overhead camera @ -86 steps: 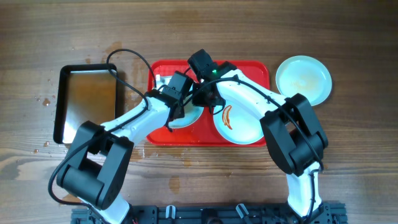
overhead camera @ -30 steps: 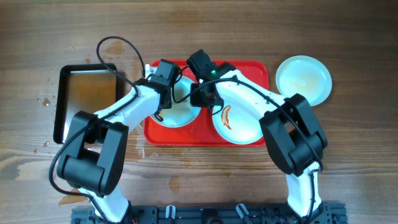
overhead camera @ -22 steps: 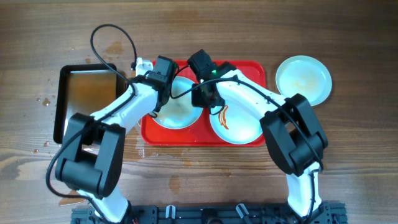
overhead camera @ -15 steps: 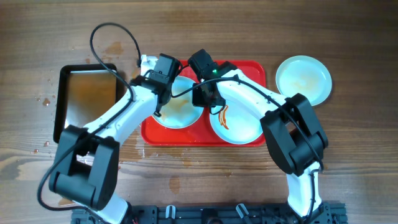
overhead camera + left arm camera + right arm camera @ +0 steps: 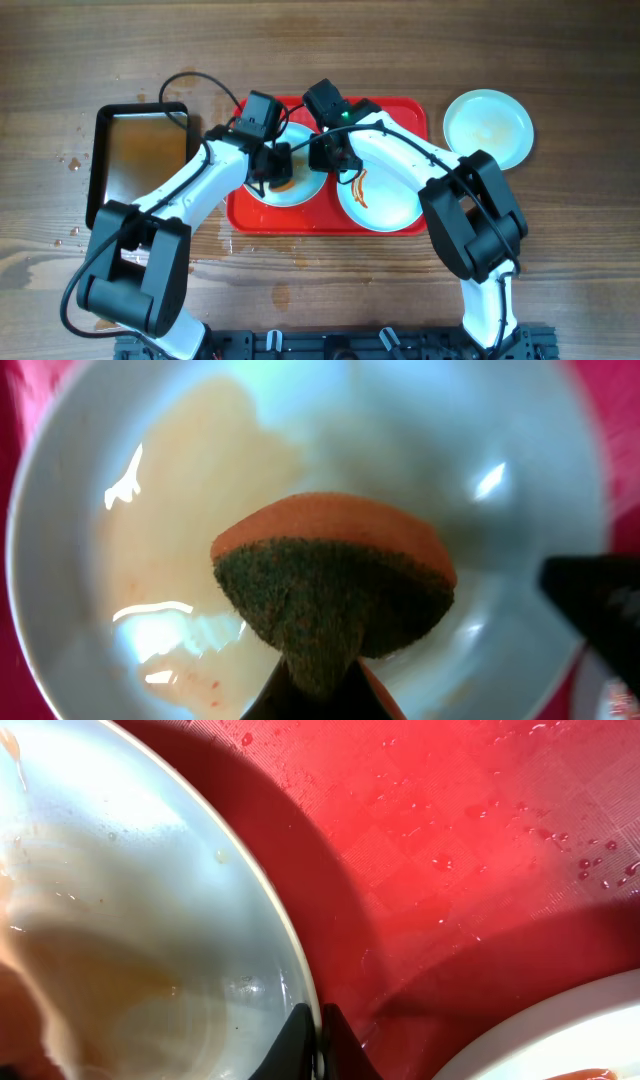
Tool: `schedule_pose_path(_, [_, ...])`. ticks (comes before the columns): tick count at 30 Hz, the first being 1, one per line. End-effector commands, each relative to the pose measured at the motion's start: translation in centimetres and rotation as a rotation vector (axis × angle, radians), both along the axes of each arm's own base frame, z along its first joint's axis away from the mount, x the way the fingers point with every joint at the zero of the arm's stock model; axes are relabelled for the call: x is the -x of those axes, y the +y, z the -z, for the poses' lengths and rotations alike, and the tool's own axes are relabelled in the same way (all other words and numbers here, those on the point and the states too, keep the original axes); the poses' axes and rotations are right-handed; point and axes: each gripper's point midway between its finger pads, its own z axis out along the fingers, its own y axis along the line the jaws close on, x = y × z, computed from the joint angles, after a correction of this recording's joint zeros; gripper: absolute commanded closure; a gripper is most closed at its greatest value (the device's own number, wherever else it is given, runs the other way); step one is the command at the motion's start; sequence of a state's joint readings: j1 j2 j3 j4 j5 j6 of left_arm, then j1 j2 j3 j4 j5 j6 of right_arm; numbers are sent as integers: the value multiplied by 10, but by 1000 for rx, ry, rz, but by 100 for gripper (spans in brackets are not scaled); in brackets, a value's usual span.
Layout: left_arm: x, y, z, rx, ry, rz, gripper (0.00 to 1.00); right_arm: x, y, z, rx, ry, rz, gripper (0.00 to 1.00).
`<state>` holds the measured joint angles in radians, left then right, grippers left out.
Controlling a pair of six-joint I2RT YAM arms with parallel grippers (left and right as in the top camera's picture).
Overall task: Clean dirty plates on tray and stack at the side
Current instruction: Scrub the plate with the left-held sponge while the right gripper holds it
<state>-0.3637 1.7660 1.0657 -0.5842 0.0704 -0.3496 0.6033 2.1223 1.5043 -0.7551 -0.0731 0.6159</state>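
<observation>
Sponge (image 5: 335,575) nearly hides the left jaws; plate (image 5: 200,470) rim cropped.

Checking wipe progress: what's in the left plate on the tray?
A sponge pinched in the left tool, over a thin orange smear. The plate surface beneath the sponge is hidden.

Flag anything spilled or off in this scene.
Liquid is off the large red plastic tray: wet spots on the brown wooden table by its near-left corner and left of the black-rimmed metal pan. The round pale plate set aside on the right shows a faint brown smear.
</observation>
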Motion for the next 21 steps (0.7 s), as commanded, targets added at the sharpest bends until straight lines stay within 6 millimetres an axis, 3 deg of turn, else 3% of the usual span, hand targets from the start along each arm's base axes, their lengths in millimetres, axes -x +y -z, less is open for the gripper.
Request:
schedule_pose_path(1, [14,31,19,-144,17,-45,96,1,-22,18,101,4,11,96])
schedule_pose_path(6, [14,63,22,-315,-16,-85,96,2,-22,18,103,7,10,96])
schedule_pose_path(11, [3,96,9,-509,-97,-137,96,3,-23,18,107,12,10,96])
schedule_pose_path(15, [-7,99,-6,-533,-141,-156,96,3,-23,18,107,12,8,96])
schedule_pose_path(21, [-35,88,-71,-430,-317,-251,96,3,-23,18,107,11,7,96])
